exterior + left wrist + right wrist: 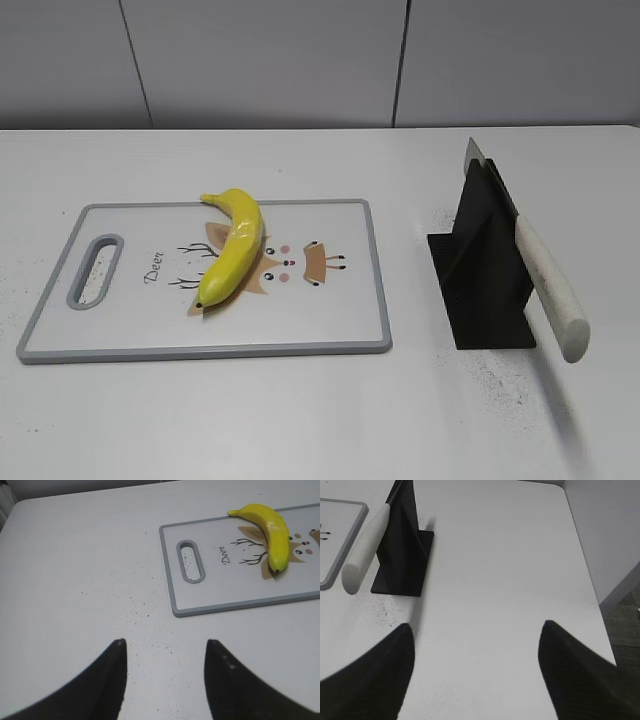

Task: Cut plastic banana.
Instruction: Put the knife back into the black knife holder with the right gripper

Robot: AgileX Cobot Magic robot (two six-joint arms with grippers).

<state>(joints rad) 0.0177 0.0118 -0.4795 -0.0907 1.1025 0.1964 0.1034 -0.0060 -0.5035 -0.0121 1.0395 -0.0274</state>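
The glossy yellow plastic banana [234, 248] lies on a white cutting board [130, 325] with a grey rim and a deer picture; it also shows in the left wrist view [272, 534]. A knife with a white handle [547, 288] rests slanted in a black stand [482, 275], also seen in the right wrist view [366, 550]. My left gripper [165, 642] is open and empty over bare table, left of and nearer than the board. My right gripper [477, 625] is open and empty, right of the knife stand. Neither gripper shows in the exterior view.
The board's handle slot [191, 561] faces the left gripper. The white table [300, 420] has dark specks near the board and stand. The table's right edge [590, 585] drops off beside the right gripper. A grey wall stands behind.
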